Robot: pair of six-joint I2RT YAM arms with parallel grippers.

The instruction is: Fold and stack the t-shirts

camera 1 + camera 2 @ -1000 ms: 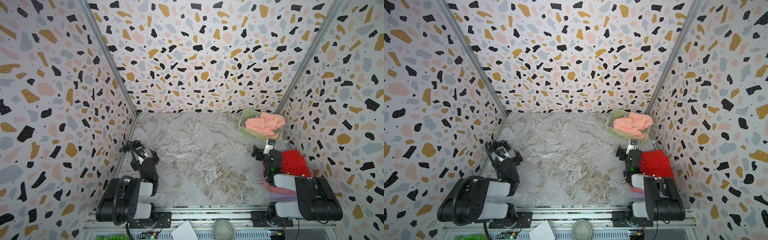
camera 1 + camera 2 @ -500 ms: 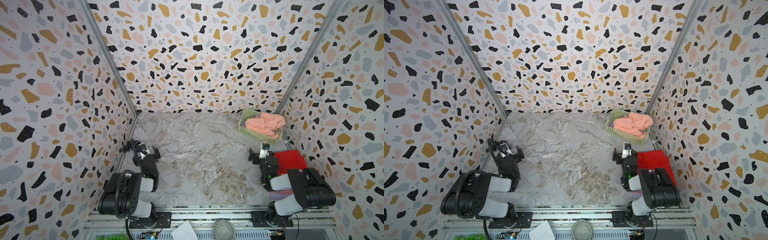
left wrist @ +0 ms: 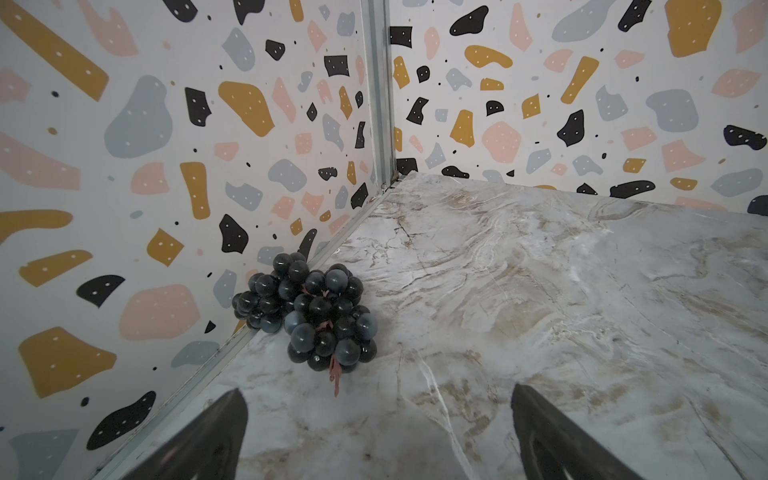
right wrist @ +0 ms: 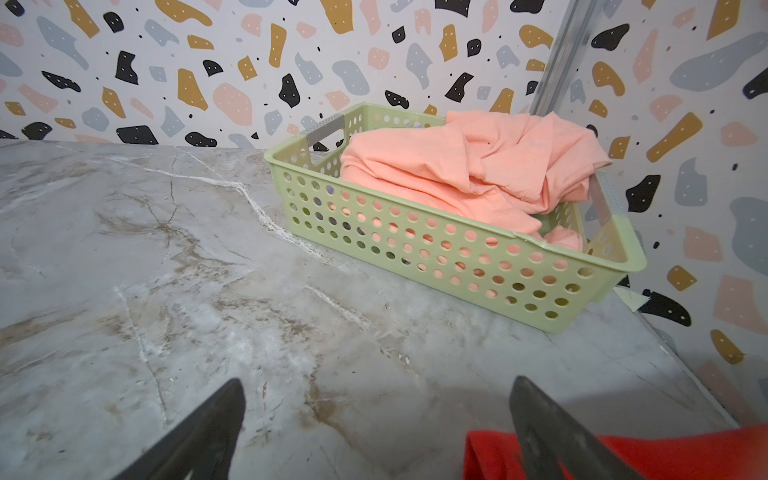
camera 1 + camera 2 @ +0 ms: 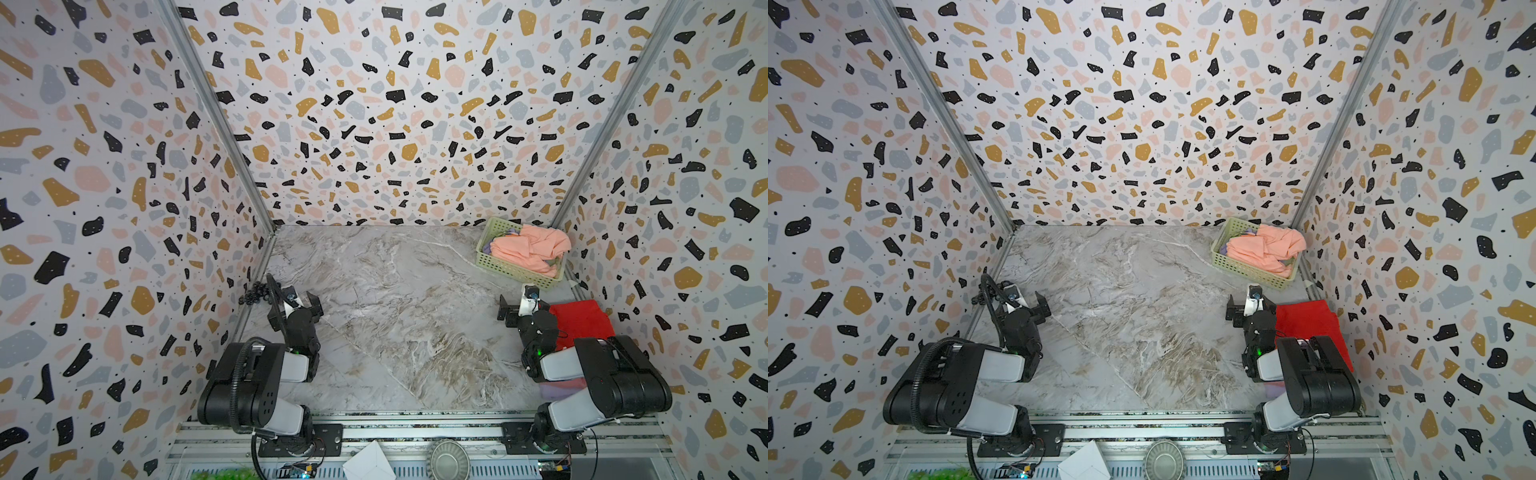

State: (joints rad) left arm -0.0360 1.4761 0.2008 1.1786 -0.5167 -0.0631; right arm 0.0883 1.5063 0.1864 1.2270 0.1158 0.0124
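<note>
t-shirts sit in two places: a folded red t-shirt [image 5: 579,320] lies flat at the marble table's [image 5: 395,316] right edge, and a crumpled peach t-shirt [image 4: 469,166] fills the green basket [image 4: 415,245] at the far right corner. right gripper [image 4: 376,432] and left gripper [image 3: 376,436] hover with jaws apart, empty. dark grapes [image 3: 307,311] rest against the left wall.

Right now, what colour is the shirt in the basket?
Peach-orange shirt, clearest in the right wrist view.
</note>
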